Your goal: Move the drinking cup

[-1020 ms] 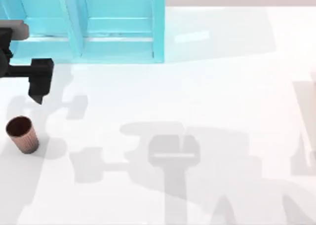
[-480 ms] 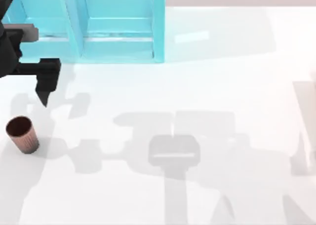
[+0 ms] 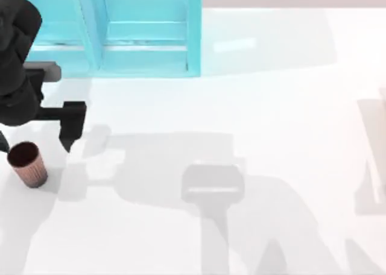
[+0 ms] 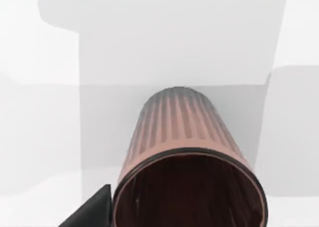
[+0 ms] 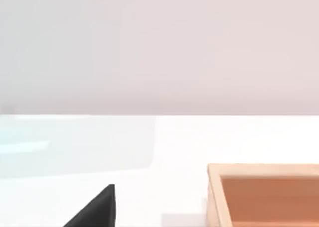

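1. A white bench seen from above. The drinking cup stands upright near the bench's far left edge, well forward of a turquoise cabinet that lines the back.

2. The cup is a small reddish-brown tumbler with no handle, tapering from a wide dark-maroon mouth to a narrower base. Fine vertical ribs run down its sides.

3. The left gripper hangs just above and behind the cup. One black finger points down to the cup's right, apart from it; the other side is hidden at the frame's edge. The fingers look spread and hold nothing.

4. In the left wrist view the cup sits close below the camera, mouth open towards it, with one black fingertip just beside the rim.

5. Handling, as a judgement: the cup looks light, stiff and empty, so it could tip or slide if nudged. The ribs should give grip. Because of the taper, the best hold seems to be across the upper wall just under the rim, one finger on each side.

6. The right gripper is parked off to the right, near a wooden tray; I cannot tell its state.
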You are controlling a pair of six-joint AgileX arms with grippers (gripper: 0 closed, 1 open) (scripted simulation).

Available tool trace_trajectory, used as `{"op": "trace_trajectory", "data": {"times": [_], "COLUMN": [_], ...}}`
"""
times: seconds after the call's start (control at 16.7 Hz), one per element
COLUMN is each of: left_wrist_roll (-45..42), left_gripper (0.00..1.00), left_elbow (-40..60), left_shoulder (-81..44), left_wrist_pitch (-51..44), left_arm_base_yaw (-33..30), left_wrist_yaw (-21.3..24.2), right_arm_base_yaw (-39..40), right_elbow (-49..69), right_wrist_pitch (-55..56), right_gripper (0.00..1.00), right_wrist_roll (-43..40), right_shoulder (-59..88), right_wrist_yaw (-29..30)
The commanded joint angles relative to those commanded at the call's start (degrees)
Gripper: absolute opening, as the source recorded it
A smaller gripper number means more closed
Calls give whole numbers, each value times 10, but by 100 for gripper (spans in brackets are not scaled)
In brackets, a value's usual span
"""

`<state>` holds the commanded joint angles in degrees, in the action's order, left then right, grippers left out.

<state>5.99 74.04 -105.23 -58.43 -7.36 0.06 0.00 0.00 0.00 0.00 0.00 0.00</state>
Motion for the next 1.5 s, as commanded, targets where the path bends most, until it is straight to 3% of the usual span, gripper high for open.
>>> {"op": "trace_trajectory", "data": {"times": [0.18, 0.48, 1.26, 1.5], "left_wrist_roll": [0, 0, 0, 0], "left_gripper": [100, 100, 2, 0], "left_elbow": [-48, -56, -56, -56], "left_shoulder": [-14, -16, -16, -16], "left_wrist_pitch": [59, 68, 68, 68], "left_arm_base_yaw": [0, 0, 0, 0], "left_wrist_yaw": [0, 0, 0, 0], "right_arm_base_yaw": [0, 0, 0, 0], "right_elbow": [0, 0, 0, 0], "right_wrist_pitch": [0, 0, 0, 0], "right_gripper": [100, 100, 100, 100], "right_wrist_roll": [0, 0, 0, 0], "right_shoulder": [0, 0, 0, 0], "right_wrist_yaw": [0, 0, 0, 0]}}
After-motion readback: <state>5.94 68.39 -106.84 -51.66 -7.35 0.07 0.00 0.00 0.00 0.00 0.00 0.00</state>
